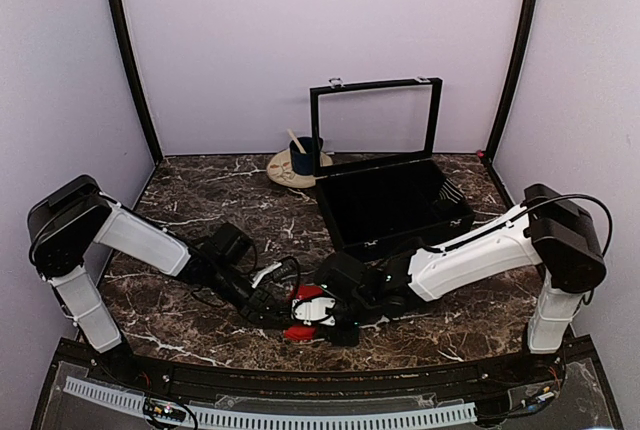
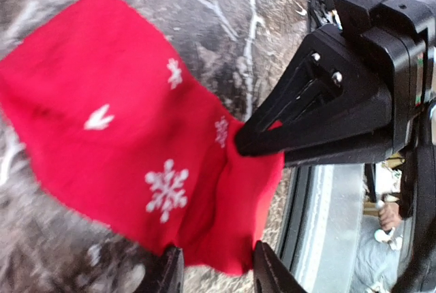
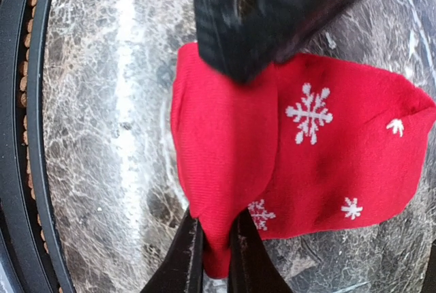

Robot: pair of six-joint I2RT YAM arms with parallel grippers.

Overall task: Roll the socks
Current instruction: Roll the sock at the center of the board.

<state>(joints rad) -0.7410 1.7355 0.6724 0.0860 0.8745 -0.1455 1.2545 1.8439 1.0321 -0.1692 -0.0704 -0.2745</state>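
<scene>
Socks [image 1: 305,312] lie at the near edge of the bench [image 1: 200,200], between the two tools. They are red knit with white snowflakes, folded over on themselves. The left tool [image 2: 218,257] stands astride the fold with its jaws apart and the fabric loose between them. The right tool [image 3: 214,223] faces it, clamped tight on that same fold. I judge the fabric light, limp and grippy, not fragile. It will likely sag and unroll unless pinched through every layer, so the folded edge is the place to hold. At the back, a dark mug [image 1: 302,157] with a pale stick [image 1: 294,138] in it sits on a plate [image 1: 278,174]. To its right a black box [image 1: 400,237] stands with its lid [image 1: 375,84] up, its inside dark, and I can make out nothing in it.
</scene>
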